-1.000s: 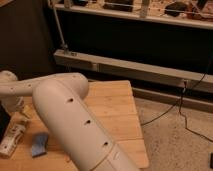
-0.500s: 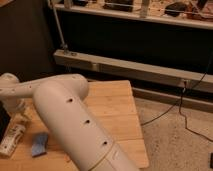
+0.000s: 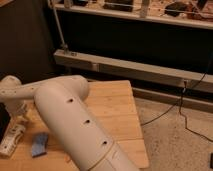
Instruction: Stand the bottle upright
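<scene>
The bottle (image 3: 12,140) is whitish and lies on its side on the wooden table (image 3: 112,110), near the left edge of the view. My gripper (image 3: 16,116) is at the far left, just above the bottle's upper end, at the end of my big white arm (image 3: 70,115). The arm crosses the view from the bottom centre and hides much of the table's front. I cannot see whether the gripper touches the bottle.
A blue sponge (image 3: 39,145) lies on the table just right of the bottle. A dark object (image 3: 3,122) sits at the left edge. Behind the table runs a metal shelf frame (image 3: 125,67); black cables (image 3: 180,107) hang over the floor at right.
</scene>
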